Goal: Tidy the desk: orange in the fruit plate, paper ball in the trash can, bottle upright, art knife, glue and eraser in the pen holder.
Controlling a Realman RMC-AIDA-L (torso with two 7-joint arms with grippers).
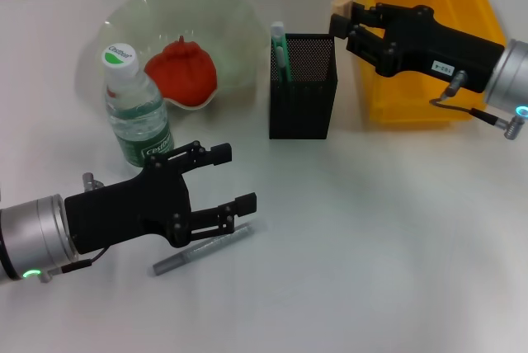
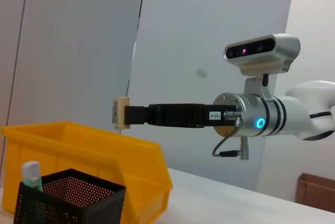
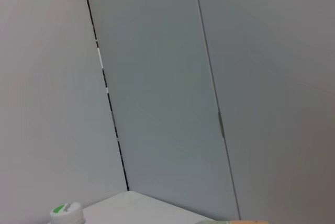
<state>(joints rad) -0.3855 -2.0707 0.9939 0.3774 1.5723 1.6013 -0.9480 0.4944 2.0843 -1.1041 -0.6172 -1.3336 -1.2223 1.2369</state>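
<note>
While right gripper (image 1: 345, 16) hangs above far right corner of pen holder (image 1: 303, 87), fingers clamp eraser (image 1: 339, 7) at their tips; same grip visible in left wrist view (image 2: 121, 113). Glue stick (image 1: 280, 49) stands inside holder. Trash can (image 1: 429, 48) just beside holder, behind right arm. Orange (image 1: 181, 72) sits in fruit plate (image 1: 221, 11). Bottle (image 1: 136, 107) upright near plate. Left gripper (image 1: 238, 180) spread wide, empty, low over table (image 1: 371, 246); art knife (image 1: 202, 250) lies flat beneath its nearer finger.

Trash can (image 1: 412, 97): glossy yellow plastic. Pen holder (image 1: 303, 97): matt black metal mesh. Fruit plate (image 1: 223, 23): translucent, smooth; bottle (image 1: 136, 114): clear plastic.
</note>
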